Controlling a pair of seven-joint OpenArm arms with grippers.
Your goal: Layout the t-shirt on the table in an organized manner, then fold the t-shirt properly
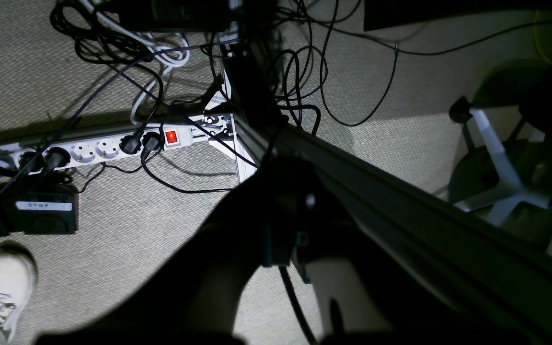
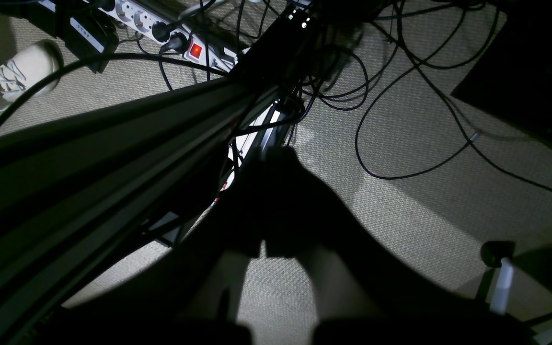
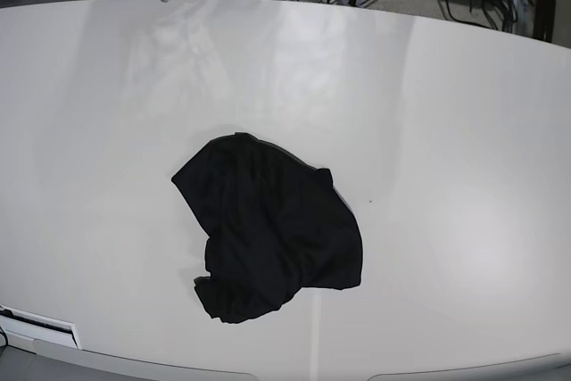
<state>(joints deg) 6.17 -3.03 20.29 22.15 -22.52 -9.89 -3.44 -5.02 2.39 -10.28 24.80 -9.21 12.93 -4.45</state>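
The t-shirt (image 3: 268, 238) is seen crumpled on the tabletop (image 3: 464, 131) (both jaws closed, empty, hanging below it), so spreading must be begun.

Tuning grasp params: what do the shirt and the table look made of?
Shirt: soft matte black cloth, probably a cotton knit; it lies crumpled in limp folds. Table: hard glossy white top, perhaps laminate or painted; it shows soft reflections.

T-shirt (image 3: 268, 234) crumpled, sleeves hidden; table (image 3: 464, 131) edges cropped.
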